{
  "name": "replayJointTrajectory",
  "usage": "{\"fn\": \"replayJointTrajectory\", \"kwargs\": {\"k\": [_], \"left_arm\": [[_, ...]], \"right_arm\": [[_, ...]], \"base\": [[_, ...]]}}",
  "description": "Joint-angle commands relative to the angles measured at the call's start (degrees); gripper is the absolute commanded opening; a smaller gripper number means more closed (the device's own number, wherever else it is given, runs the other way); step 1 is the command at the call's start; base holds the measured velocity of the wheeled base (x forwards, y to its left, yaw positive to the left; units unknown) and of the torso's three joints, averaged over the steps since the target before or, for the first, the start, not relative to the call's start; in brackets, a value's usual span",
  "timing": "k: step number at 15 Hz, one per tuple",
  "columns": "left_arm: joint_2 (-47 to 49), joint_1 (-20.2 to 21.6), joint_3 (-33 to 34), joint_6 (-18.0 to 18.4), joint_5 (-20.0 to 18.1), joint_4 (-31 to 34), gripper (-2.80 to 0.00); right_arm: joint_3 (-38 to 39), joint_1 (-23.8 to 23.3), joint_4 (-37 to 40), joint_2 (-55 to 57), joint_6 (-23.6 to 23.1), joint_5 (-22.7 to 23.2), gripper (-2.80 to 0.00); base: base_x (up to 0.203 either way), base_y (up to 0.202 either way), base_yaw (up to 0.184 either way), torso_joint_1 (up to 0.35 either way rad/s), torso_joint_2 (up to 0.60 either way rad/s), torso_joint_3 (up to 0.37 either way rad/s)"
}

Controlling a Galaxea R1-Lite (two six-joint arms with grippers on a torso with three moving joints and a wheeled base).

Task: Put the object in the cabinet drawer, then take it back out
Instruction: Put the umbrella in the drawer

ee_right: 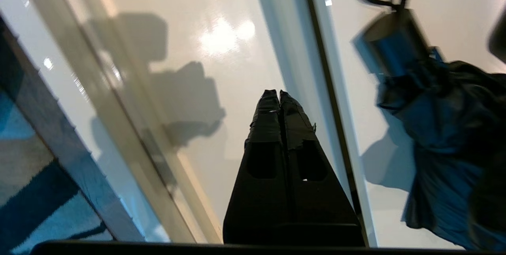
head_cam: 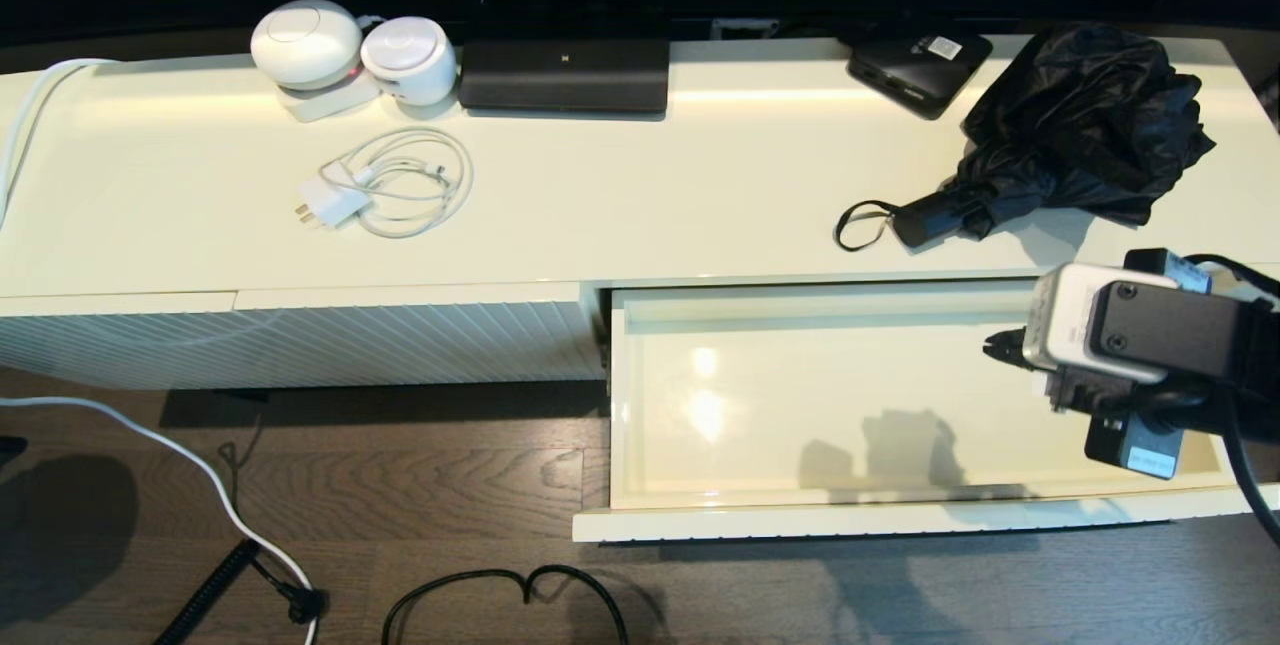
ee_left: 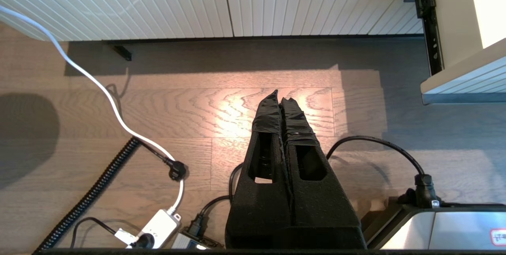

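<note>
Umbrella (head_cam: 1080, 120) lying on counter (head_cam: 640, 195), upper right of frame, behind open drawer (head_cam: 800, 515). Right gripper (head_cam: 995, 345) hovering over drawer, pressed together, carrying nothing. Likely light, floppy, slippery fabric; gripping stiff handle (head_cam: 935, 217) looking safest. Left gripper (ee_left: 280, 95) parked over floor, pressed together.

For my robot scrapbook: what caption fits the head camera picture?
Drawer pulled open, black umbrella on the cabinet top, shut right gripper over the drawer.

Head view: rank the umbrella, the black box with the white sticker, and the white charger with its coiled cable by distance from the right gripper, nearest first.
From the right gripper, over the open drawer:
1. Umbrella, on the cabinet top just behind it, right side.
2. Black box, farther back by the cabinet's rear edge.
3. Charger and cable, far off on the cabinet's left part.
</note>
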Motion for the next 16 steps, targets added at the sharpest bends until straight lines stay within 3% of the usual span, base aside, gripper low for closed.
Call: {"fn": "replayJointTrajectory", "kwargs": {"k": [1,5,7,10,14,16], "left_arm": [[-0.1,0.0,0.0,-0.1,0.0,0.0,-2.8],[0.0,0.0,-0.1,-0.1,0.0,0.0,-2.8],[-0.1,0.0,0.0,-0.1,0.0,0.0,-2.8],[-0.1,0.0,0.0,0.0,0.0,0.0,-2.8],[-0.1,0.0,0.0,-0.1,0.0,0.0,-2.8],[-0.1,0.0,0.0,-0.1,0.0,0.0,-2.8]], "right_arm": [[-5.6,-1.0,0.5,1.1,4.9,-0.1,-2.8],[-16.0,-2.2,6.8,5.8,26.6,-1.1,-2.8],[-18.0,-2.3,7.6,7.4,37.8,-6.9,-2.8],[-19.8,-2.5,8.7,8.3,48.9,-8.9,-2.8],[-29.2,-3.4,15.3,9.5,69.6,-9.3,-2.8],[-33.6,-3.5,18.7,10.1,79.6,-12.2,-2.8]], "base": [[0.0,0.0,0.0,0.0,0.0,0.0],[0.0,0.0,0.0,0.0,0.0,0.0],[0.0,0.0,0.0,0.0,0.0,0.0],[0.0,0.0,0.0,0.0,0.0,0.0],[0.0,0.0,0.0,0.0,0.0,0.0],[0.0,0.0,0.0,0.0,0.0,0.0]]}}
